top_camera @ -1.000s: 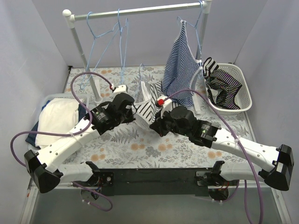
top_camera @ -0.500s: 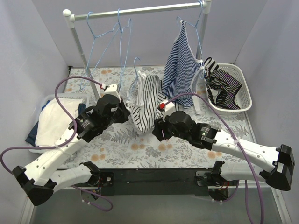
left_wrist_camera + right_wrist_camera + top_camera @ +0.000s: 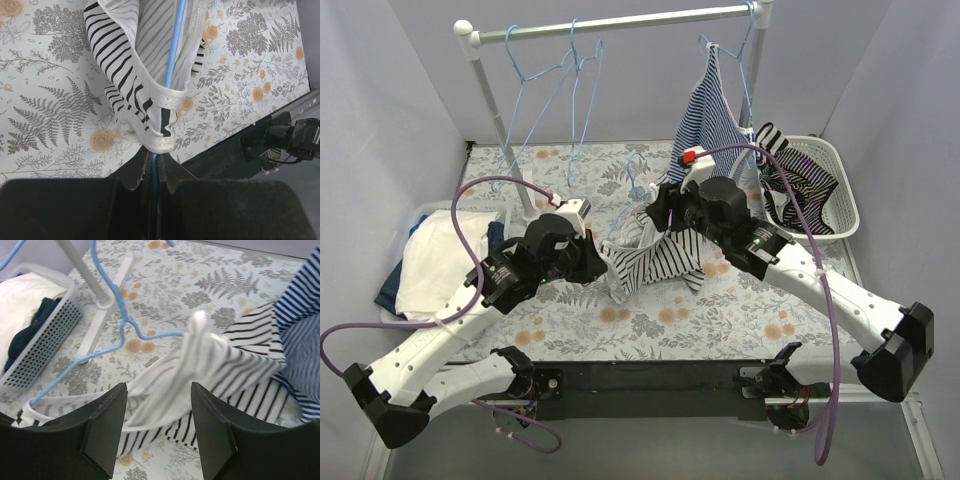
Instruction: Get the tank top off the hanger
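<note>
Left claw (image 3: 154, 152), nearest the bases: jaws pinched together on the blue wire of the hanger (image 3: 175, 45). A white-hemmed edge of the tank top (image 3: 125, 55) is bunched right at its tips, touching them. Whether the hem is caught in the pinch with the wire, cannot tell.

Tank top: thin striped knit, light and limp, no stiffness. It sags between the two claws and its lower folds rest on the counter (image 3: 770, 320). It will stretch and snag on the wire ends before it tears. Best hold, in my judgement, is a bound strap or hem near the shoulder, so it can be slid off the hanger's arm.

Right claw (image 3: 159, 387), farther out and higher: fingers spread wide, nothing clamped. The cloth lies just beyond and between them, blurred in the wrist view. From above it seems to drape up against this claw, possibly only brushing it. The hanger's hook stands just to its side.

Behind: the rail (image 3: 620, 22), with bare hangers and a second striped garment (image 3: 705, 120) hanging on it.
</note>
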